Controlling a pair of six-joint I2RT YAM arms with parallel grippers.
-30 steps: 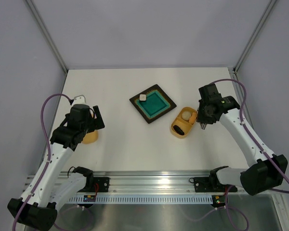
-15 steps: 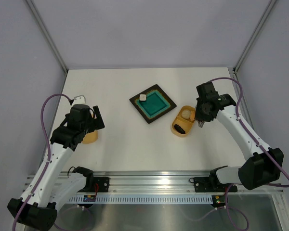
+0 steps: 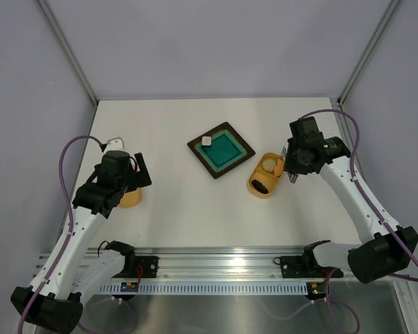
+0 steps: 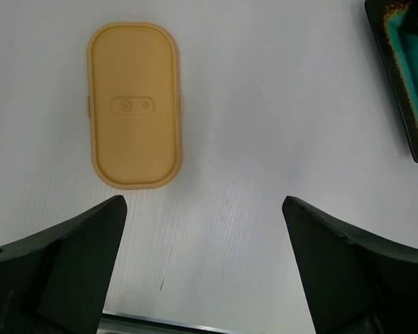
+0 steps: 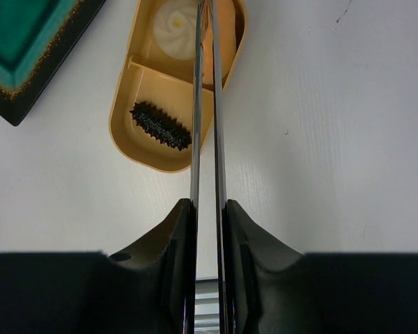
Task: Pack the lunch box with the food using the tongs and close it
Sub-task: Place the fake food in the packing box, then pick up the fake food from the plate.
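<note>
The yellow-orange lunch box [image 3: 265, 179] [image 5: 148, 133] lies right of the teal plate [image 3: 221, 158]. Its far compartment holds a beige ball [image 5: 175, 28] and an orange piece [image 5: 227, 31]. A spiky dark piece [image 5: 160, 125] lies in the near compartment. A white cube [image 3: 206, 140] rests on the plate's far-left side. My right gripper [image 3: 293, 167] [image 5: 208, 205] is shut on the silver tongs [image 5: 196, 104], whose two arms run close together out over the box's far compartment. My left gripper [image 3: 142, 174] [image 4: 203, 216] is open and holds nothing, hovering just short of the lid [image 4: 134, 104].
The matching undivided lid [image 3: 130, 200] lies flat on the white table at the left, partly under my left arm. The plate's dark rim [image 4: 407, 83] shows at the right edge of the left wrist view. Frame posts stand at the table's back corners.
My right gripper with the tongs swung slightly towards the lunch box and then back to the right. The left arm has not moved.
</note>
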